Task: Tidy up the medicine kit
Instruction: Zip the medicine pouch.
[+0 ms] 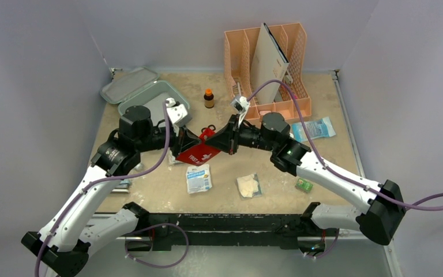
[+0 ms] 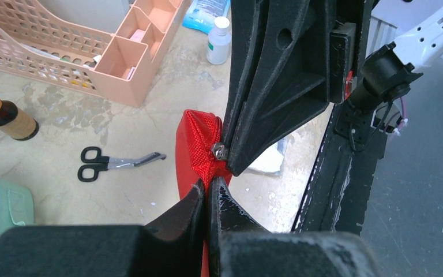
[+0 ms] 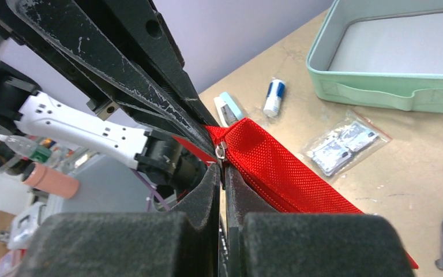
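Nearby — scissors (image 2: 112,163), brown bottle (image 1: 209,99), medicine kit (image 3: 380,91) around red pouch (image 3: 288,167).

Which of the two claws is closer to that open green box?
Left. The left gripper, clamped on the red pouch, sits close by the medicine kit's near corner; the right gripper grips the pouch's far side.

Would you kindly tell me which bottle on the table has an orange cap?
The brown bottle beside the green case; the other bottle is white, white-capped.
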